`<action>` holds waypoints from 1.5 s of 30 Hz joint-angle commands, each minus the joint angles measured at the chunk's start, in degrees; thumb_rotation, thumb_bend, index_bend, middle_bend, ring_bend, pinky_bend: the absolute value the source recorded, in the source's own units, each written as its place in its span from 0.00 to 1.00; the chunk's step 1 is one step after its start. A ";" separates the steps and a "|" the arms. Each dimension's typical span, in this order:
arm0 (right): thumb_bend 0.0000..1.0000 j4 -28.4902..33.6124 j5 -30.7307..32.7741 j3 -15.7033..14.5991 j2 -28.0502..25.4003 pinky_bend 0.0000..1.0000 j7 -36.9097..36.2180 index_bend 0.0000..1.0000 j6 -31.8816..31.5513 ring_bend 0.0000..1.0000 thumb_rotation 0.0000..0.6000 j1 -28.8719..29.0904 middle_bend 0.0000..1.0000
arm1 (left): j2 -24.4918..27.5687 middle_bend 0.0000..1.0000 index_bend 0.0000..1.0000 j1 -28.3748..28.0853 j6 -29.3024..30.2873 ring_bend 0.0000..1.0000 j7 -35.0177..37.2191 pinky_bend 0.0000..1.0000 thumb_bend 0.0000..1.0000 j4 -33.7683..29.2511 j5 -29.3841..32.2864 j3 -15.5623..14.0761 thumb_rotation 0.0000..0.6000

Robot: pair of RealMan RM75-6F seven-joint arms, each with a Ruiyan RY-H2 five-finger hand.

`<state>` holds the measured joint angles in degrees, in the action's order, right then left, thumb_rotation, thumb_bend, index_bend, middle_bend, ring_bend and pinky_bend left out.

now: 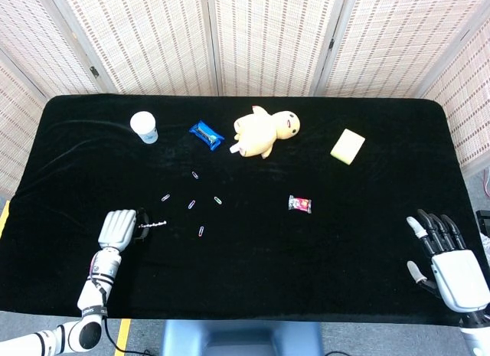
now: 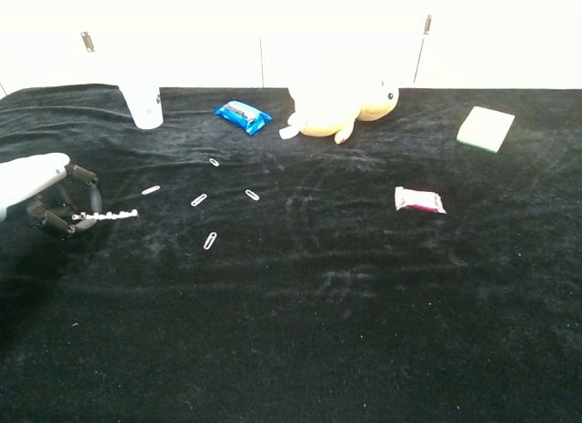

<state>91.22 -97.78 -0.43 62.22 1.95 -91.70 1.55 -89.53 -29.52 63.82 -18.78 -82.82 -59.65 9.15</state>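
Chain [image 2: 114, 214] pinched by L hand [image 2: 41, 200], tail sticking out level w/ cloth [image 2: 318, 332]; R hand [image 1: 452, 264] open, idle.

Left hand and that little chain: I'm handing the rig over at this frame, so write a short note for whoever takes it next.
Left hand: pinching one end of the small white bead chain; the chain sticks out sideways from the fingers, seemingly lifted off the black cloth.
Right hand: open, fingers spread, holding nothing, at the table's near right edge.
Loose paperclips lie scattered just beyond the chain, untouched.
Done: chain picked up. Left: wherever it goes; it is not set down yet.
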 commanded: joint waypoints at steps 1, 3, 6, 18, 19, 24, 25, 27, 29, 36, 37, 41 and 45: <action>0.36 0.03 -0.05 -0.04 0.01 0.00 0.05 0.00 0.07 0.00 1.00 0.04 0.00 | 1.37 1.00 0.82 0.31 1.32 1.00 -0.55 1.00 0.61 -2.30 -1.31 -0.06 1.00; 0.36 0.03 -0.14 -0.09 0.01 0.00 0.04 0.00 0.09 0.00 1.00 0.06 0.00 | 2.28 1.00 0.82 0.26 1.78 1.00 -1.39 1.00 0.61 -4.08 -1.58 0.09 1.00; 0.36 0.02 -0.25 -0.18 -0.03 0.00 -0.04 0.00 0.22 0.00 1.00 0.11 0.00 | 3.30 1.00 0.82 -0.35 2.33 1.00 -3.62 1.00 0.62 -6.18 -1.52 0.68 1.00; 0.36 -0.14 -0.10 -0.28 -0.25 0.00 -0.66 0.00 0.27 0.00 1.00 0.09 0.00 | 2.07 1.00 0.82 -4.03 1.96 1.00 -11.92 1.00 0.62 -8.73 0.64 1.64 1.00; 0.36 -0.18 -0.06 -0.26 -0.28 0.00 -0.76 0.00 0.18 0.00 1.00 0.04 0.00 | 1.57 1.00 0.81 -4.17 1.91 1.00 -12.28 1.00 0.62 -8.51 0.51 1.27 1.00; 0.36 -0.32 -0.19 -0.37 -0.52 0.00 -1.37 0.00 -0.24 0.00 1.00 -0.17 0.00 | -1.86 1.00 0.81 -4.88 1.45 1.00 -14.31 1.00 0.62 -5.98 -0.20 -0.86 1.00; 0.36 -0.36 -0.28 -0.40 -0.58 0.00 -1.54 0.00 -0.47 0.00 1.00 -0.27 0.00 | -2.37 1.00 0.81 -4.97 1.28 1.00 -14.47 1.00 0.62 -5.64 -0.15 -1.07 1.00; 0.36 -0.49 -0.32 -0.36 -0.70 0.00 -1.98 0.00 -1.08 0.00 1.00 -0.53 0.00 | -3.39 1.00 0.81 -5.18 1.07 1.00 -14.83 1.00 0.62 -4.84 -0.30 -1.51 1.00; 0.36 -0.65 -0.28 -0.34 -0.77 0.00 -2.36 0.00 -1.47 0.00 1.00 -0.73 0.00 | -4.17 1.00 0.81 -5.35 0.94 1.00 -14.81 1.00 0.62 -4.30 -0.51 -1.68 1.00; 0.36 -1.03 -0.22 -0.40 -0.90 0.00 -2.94 0.00 -1.88 0.00 1.00 -1.06 0.00 | -5.40 1.00 0.81 -5.78 0.77 1.00 -14.71 1.00 0.62 -3.42 -1.03 -1.74 1.00; 0.36 -1.05 -0.19 -0.40 -0.90 0.00 -2.99 0.00 -1.90 0.00 1.00 -1.09 0.00 | -5.54 1.00 0.81 -5.83 0.65 1.00 -14.74 1.00 0.62 -3.32 -0.97 -1.77 1.00; 0.36 -1.11 -0.20 -0.43 -0.90 0.00 -3.02 0.00 -2.01 0.00 1.00 -1.22 0.00 | -6.09 1.00 0.81 -6.10 0.16 1.00 -14.63 1.00 0.62 -3.04 -0.68 -1.65 1.00; 0.36 -1.21 0.42 -0.19 -0.91 0.00 -3.30 0.00 -2.51 0.00 1.00 -1.61 0.00 | -6.56 1.00 0.81 -6.58 -0.64 1.00 -14.68 1.00 0.62 -2.77 -0.41 -1.58 1.00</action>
<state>90.03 -97.44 -0.69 61.31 -1.30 -94.13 0.00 -95.99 -35.97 63.37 -33.43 -85.67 -60.16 7.56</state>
